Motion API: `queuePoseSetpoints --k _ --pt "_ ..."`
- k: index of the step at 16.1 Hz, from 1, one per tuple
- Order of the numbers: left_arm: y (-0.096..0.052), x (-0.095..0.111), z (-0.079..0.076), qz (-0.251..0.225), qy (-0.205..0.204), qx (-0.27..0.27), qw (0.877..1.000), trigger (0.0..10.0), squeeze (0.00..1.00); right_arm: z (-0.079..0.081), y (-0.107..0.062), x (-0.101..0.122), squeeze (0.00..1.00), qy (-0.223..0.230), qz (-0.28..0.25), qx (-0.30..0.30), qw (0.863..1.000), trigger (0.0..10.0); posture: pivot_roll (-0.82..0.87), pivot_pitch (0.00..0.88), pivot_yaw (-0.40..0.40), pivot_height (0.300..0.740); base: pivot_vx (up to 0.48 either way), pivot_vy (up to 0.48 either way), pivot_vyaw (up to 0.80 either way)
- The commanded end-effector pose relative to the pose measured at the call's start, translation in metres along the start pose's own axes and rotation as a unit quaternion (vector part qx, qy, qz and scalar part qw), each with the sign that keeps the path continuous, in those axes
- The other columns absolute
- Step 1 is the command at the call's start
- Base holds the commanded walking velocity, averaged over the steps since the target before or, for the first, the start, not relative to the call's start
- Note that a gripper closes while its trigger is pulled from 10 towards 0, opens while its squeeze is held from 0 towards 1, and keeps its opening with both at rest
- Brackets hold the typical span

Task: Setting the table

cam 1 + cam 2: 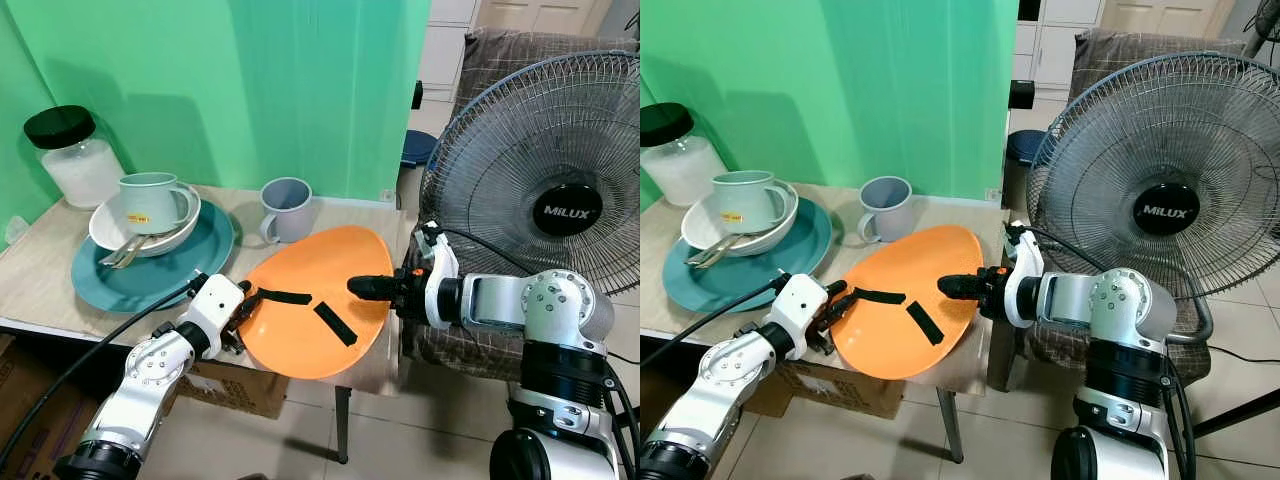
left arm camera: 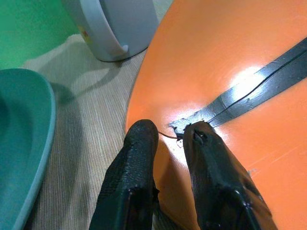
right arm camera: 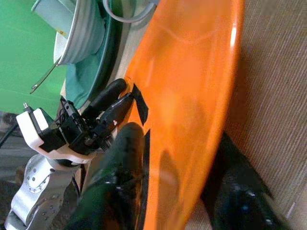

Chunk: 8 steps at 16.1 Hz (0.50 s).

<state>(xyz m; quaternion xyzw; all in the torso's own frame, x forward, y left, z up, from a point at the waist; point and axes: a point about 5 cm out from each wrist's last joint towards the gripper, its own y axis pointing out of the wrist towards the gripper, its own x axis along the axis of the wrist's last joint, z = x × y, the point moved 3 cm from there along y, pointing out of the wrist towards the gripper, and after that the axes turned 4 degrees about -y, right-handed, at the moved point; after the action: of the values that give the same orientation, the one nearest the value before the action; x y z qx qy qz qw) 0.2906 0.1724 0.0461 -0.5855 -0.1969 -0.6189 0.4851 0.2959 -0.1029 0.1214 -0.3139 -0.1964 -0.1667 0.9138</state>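
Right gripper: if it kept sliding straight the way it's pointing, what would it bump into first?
Probably the left gripper, which is over the opposite edge of the orange plate that the right gripper holds. Depth is hard to judge, though.

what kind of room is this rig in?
Probably a lived-in home, a makeshift dining corner rather than a lab. Signs: a small table stacked with dishes on a teal plate beside a grey mug, a Milux standing fan, and cupboards behind.
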Motion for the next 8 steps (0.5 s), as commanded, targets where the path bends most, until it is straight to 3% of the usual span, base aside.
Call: queuePoseSetpoints --k 1,6,8 --pt "-0.008 -0.028 -0.001 0.065 -0.003 -0.004 0.998 10.0 0.00 0.009 0.001 0.007 0.00 -0.015 -0.005 0.008 1.000 0.0 -0.05 0.000 0.023 0.740 0.000 0.000 0.00" --pt "-0.008 -0.021 0.003 0.055 0.004 0.001 0.998 10.0 0.00 0.008 0.000 0.009 0.00 -0.014 -0.008 0.006 1.000 0.0 -0.05 0.000 0.023 0.740 0.000 0.000 0.00" --pt "-0.006 0.001 0.012 0.022 0.012 0.013 1.000 10.0 0.00 0.008 -0.001 0.010 0.00 -0.014 -0.012 0.005 1.000 0.0 -0.05 0.000 0.024 0.740 0.000 0.000 0.00"
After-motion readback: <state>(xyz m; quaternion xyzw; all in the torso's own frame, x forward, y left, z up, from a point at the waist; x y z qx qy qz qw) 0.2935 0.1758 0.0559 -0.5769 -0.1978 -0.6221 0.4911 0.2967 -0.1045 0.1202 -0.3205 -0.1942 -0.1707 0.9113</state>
